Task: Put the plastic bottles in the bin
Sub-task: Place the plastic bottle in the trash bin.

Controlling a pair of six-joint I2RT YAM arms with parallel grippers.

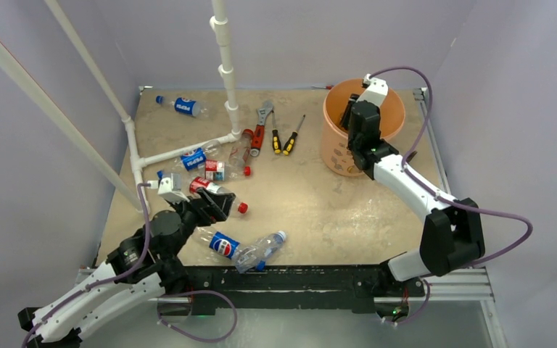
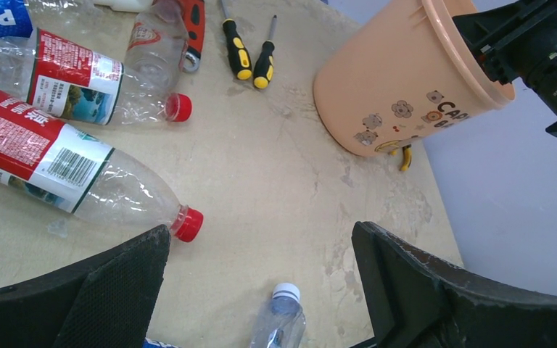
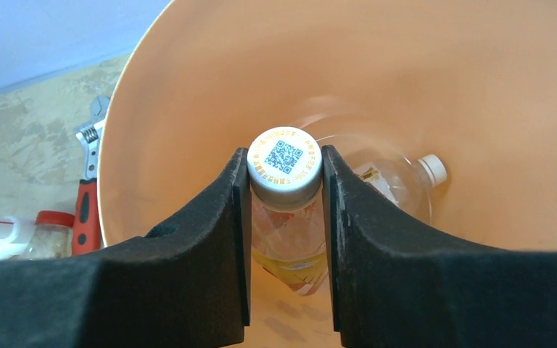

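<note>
My right gripper [image 3: 285,155] is shut on the white cap of an amber-filled plastic bottle [image 3: 290,246], which hangs inside the orange bin [image 3: 479,87]. Another clear bottle [image 3: 406,181] lies on the bin's floor. From above, the right wrist [image 1: 366,123] is over the bin [image 1: 336,148] at the back right. My left gripper [image 2: 261,232] is open above the table with nothing between its fingers. A red-labelled bottle [image 2: 58,163] lies just left of it, and a clear white-capped bottle [image 2: 279,326] lies below. Pepsi bottles [image 1: 225,245] [image 1: 183,106] lie on the table.
A red-handled wrench [image 1: 261,127] and two yellow-black screwdrivers [image 1: 276,138] [image 1: 294,134] lie at the back centre. A white pipe frame [image 1: 225,65] stands at the back left, with more bottles [image 1: 210,163] beside its foot. Walls close in the left, back and right sides.
</note>
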